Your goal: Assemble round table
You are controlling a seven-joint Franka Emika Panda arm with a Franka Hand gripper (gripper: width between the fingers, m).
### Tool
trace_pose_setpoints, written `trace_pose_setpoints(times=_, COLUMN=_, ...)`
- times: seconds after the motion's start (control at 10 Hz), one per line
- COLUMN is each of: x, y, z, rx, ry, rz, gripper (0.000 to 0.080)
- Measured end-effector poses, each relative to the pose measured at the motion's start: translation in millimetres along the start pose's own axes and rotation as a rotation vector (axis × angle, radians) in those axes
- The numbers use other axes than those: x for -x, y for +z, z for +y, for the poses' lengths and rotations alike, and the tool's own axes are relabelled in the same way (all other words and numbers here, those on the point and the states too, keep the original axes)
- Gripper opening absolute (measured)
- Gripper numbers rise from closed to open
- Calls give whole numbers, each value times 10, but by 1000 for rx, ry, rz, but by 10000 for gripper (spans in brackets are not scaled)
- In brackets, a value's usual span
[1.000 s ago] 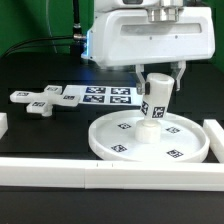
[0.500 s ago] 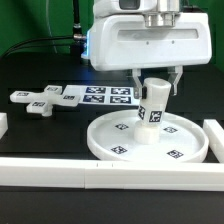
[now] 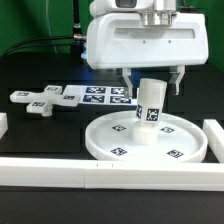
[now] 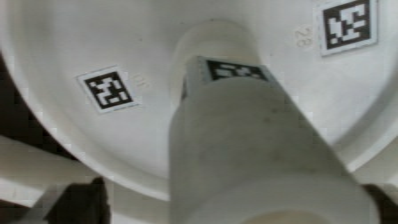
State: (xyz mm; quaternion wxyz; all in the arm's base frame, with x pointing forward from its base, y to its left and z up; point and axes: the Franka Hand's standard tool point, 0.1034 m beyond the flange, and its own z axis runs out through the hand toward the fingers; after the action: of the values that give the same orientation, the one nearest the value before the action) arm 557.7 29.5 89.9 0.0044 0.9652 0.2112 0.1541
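Note:
The large white rimmed disc (image 3: 105, 148) lies flat near the front of the table. The short cylindrical post (image 3: 150, 103) stands on the disc's central hub, leaning slightly. My gripper (image 3: 153, 80) hangs right over the post's top, open, one finger on each side and apart from it. In the wrist view the post (image 4: 240, 130) fills the middle, with the disc (image 4: 54, 60) beneath and my gripper (image 4: 222, 205) spread wide of it. The cross-shaped foot (image 3: 42, 98) lies flat at the exterior view's left.
The marker board (image 3: 105, 96) lies between the foot and the disc, behind the disc. White border bars run along the front (image 3: 100, 176), the exterior view's right (image 3: 215, 135) and the exterior view's left (image 3: 3, 124).
My fingers have spread wider apart around the post. The post now stands a little more upright on the hub, free of the fingers.

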Motion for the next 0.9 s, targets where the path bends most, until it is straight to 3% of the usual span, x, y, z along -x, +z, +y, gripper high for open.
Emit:
trace_pose_setpoints(times=0.4, x=-60, y=-211, z=153, rx=13, ry=9, rz=3, gripper=649)
trace_pose_setpoints(times=0.9, x=-24, y=-151, z=133, rx=10, ry=23, rz=-5, gripper=649)
